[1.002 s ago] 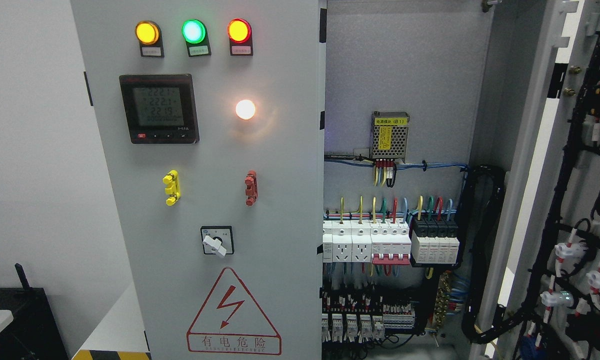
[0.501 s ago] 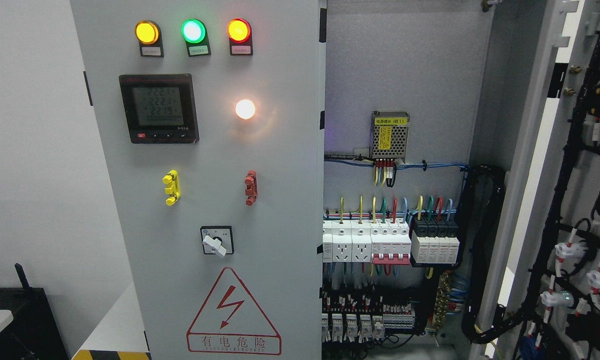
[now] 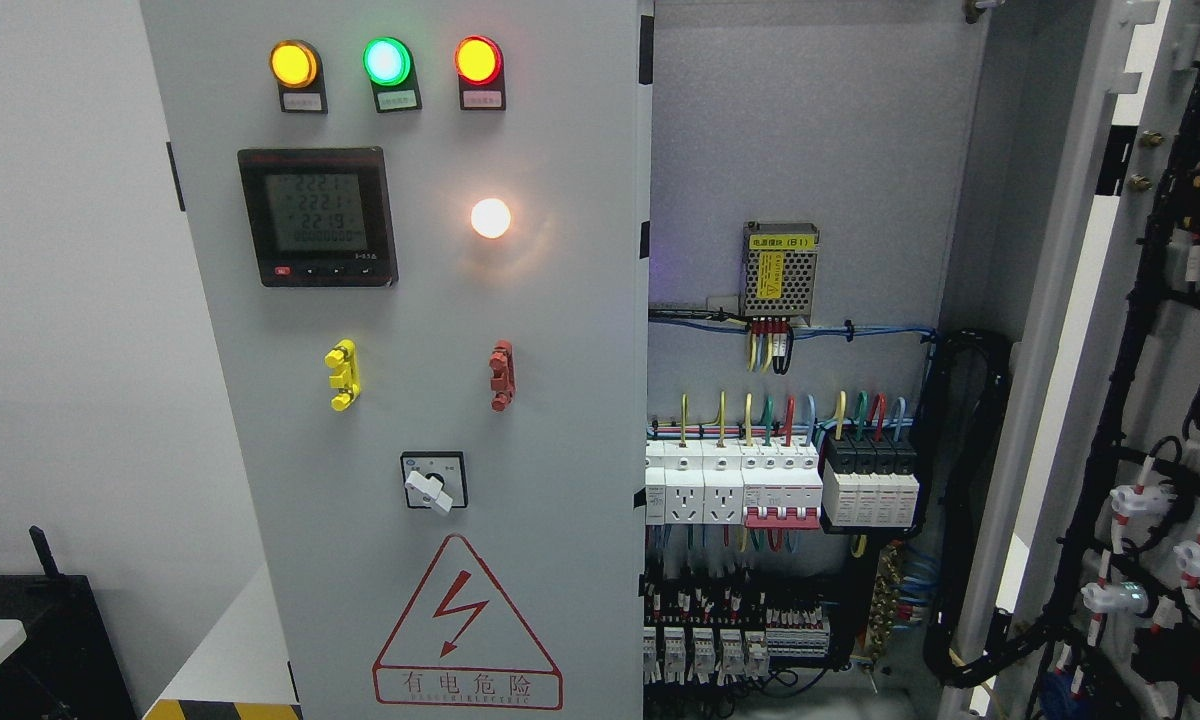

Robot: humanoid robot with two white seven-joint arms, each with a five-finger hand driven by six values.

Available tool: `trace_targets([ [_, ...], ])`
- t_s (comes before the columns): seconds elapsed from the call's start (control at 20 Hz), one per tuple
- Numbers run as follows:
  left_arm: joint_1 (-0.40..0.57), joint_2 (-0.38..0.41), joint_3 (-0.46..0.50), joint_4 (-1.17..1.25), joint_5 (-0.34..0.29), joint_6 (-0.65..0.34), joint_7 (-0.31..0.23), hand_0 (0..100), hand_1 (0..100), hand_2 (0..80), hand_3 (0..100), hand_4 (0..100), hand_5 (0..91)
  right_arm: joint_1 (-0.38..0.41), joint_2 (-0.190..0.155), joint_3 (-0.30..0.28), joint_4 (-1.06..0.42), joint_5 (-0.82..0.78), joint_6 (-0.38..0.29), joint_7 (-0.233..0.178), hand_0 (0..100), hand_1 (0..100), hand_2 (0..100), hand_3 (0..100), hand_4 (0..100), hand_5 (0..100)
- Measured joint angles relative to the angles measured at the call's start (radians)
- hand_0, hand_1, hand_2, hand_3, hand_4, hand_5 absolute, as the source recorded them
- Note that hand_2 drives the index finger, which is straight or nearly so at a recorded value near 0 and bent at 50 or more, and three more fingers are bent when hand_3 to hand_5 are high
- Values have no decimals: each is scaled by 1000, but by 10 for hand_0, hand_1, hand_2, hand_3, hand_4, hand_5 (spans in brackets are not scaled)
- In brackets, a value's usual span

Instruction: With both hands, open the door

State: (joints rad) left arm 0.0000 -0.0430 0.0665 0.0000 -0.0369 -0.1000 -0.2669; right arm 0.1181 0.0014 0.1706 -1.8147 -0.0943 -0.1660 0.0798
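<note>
A grey electrical cabinet fills the head view. Its left door (image 3: pixel 560 330) carries three indicator lamps, a digital meter (image 3: pixel 317 216), a lit white lamp (image 3: pixel 490 218), a yellow handle (image 3: pixel 343 374), a red handle (image 3: pixel 501 375), a rotary switch (image 3: pixel 433 482) and a red warning triangle (image 3: pixel 466 626). The right door (image 3: pixel 1150 330) is swung wide open at the right edge, showing black wire looms on its inner face. Between the doors the cabinet interior (image 3: pixel 810 130) lies exposed, with breakers (image 3: pixel 780 485) and coloured wires. Neither hand nor arm shows.
A black box (image 3: pixel 30 640) stands at the lower left beside a white wall. A yellow-black striped floor edge (image 3: pixel 220 710) runs along the bottom left. A small power supply (image 3: pixel 780 268) is mounted inside the cabinet.
</note>
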Motion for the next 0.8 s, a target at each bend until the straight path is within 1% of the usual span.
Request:
trace_targets([
  [0.5,0,0,0,0,0,0,0,0,0,0,0,0,0,-148,42,18,39,-2,156,3,382,0,0,0,0,0],
  [0.8,0,0,0,0,0,0,0,0,0,0,0,0,0,-223,60,27,73,-4,193,3,383,0,0,0,0,0],
])
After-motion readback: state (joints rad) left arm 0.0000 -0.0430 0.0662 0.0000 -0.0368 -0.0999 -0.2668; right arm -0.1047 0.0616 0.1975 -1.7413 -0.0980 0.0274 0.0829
